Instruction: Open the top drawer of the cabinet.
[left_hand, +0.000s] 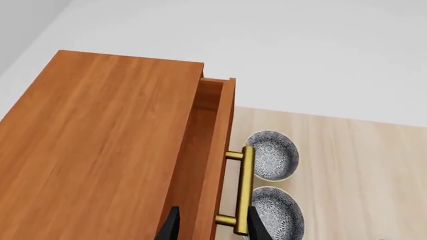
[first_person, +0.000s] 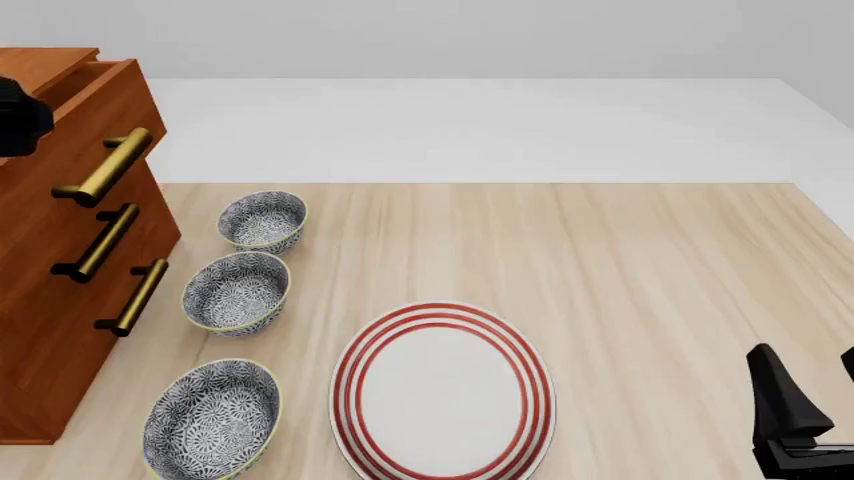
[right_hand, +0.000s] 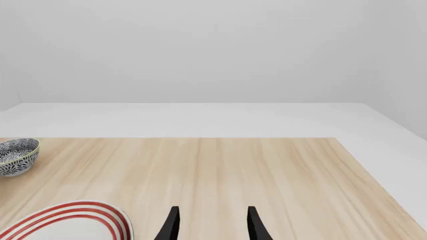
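Reddish-brown wood fills my left wrist view: the top drawer (left_hand: 212, 150) stands pulled partly out of the cabinet (left_hand: 100, 150), its box interior showing.

My left gripper (left_hand: 212, 226) has its fingers (left_hand: 171, 227) apart, one on each side of the drawer front; the other tip is still short of the brass handle (left_hand: 244, 190), and I cannot tell whether they press on anything. From the front view the cabinet (first_person: 54, 300) sits at the far left of the wooden surface (first_person: 641, 280), top drawer (first_person: 114, 110) jutting beyond the two lower ones, with three patterned bowls (first_person: 238, 290) and a red-ringed plate (first_person: 443, 392) beside it. That view shows the left gripper at its top-left edge. My right gripper (right_hand: 212, 226) hangs well apart from the cabinet, fingers spread over bare surface (right_hand: 267, 170). I read no writing anywhere.
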